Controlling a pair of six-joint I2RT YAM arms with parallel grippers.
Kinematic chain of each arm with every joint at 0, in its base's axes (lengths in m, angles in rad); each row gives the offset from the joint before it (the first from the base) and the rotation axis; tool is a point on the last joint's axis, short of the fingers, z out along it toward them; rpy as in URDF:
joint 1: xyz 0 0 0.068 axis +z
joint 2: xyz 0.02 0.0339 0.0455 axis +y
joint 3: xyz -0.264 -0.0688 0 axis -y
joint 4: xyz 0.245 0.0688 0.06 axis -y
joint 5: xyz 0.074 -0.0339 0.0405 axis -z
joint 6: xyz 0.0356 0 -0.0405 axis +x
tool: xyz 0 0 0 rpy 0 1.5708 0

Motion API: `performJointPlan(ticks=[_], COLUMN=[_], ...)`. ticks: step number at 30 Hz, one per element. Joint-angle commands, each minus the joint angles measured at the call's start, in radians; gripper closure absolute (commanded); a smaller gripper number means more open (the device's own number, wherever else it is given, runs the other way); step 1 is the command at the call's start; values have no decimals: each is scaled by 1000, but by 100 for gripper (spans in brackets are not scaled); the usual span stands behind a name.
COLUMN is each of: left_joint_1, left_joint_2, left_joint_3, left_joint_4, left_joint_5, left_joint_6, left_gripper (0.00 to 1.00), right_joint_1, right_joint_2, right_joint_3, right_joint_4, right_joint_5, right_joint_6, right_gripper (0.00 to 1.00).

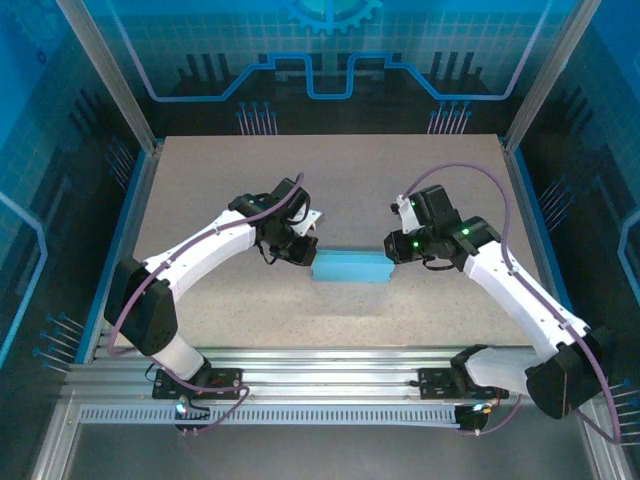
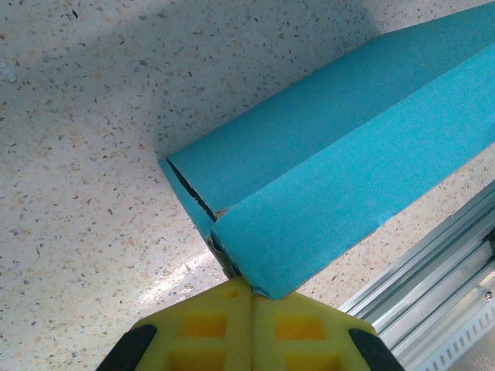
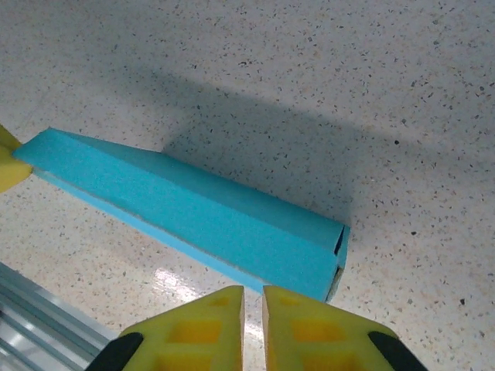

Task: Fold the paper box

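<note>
The paper box point(image 1: 350, 267) is a small bright blue folded box held up above the middle of the table. My left gripper point(image 1: 305, 255) is at its left end. In the left wrist view the yellow fingers point(image 2: 251, 284) are pressed together, and the box's point(image 2: 348, 154) near corner is pinched at their tips. An end slit there stands slightly open. My right gripper point(image 1: 392, 245) is at the right end. Its tips point(image 3: 253, 292) stand a narrow slit apart just short of the box's point(image 3: 201, 216) lower edge, with nothing between them. A left fingertip point(image 3: 8, 166) shows at the box's far end.
The speckled tabletop point(image 1: 330, 190) stretches behind the box. An aluminium rail point(image 1: 330, 365) runs along the near edge, close to the box in the left wrist view point(image 2: 433, 286). Blue side walls enclose the table.
</note>
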Motion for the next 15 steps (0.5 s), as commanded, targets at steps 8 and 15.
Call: performJointPlan(ticks=[8,15], left_joint_1=[-17,-19], left_joint_2=[35,25], left_joint_3=[-12,-5], left_joint_4=[-37,-39], left_joint_5=[3,6], left_joint_6=[-25,-32], left_gripper=[90,83], right_joint_1=[4,4], right_joint_2=[6,-6], right_joint_3=[-85,-131], right_joint_4=[86,105], right_joint_5=[-8,-4], right_joint_6=[23,28], right_gripper=[89,90])
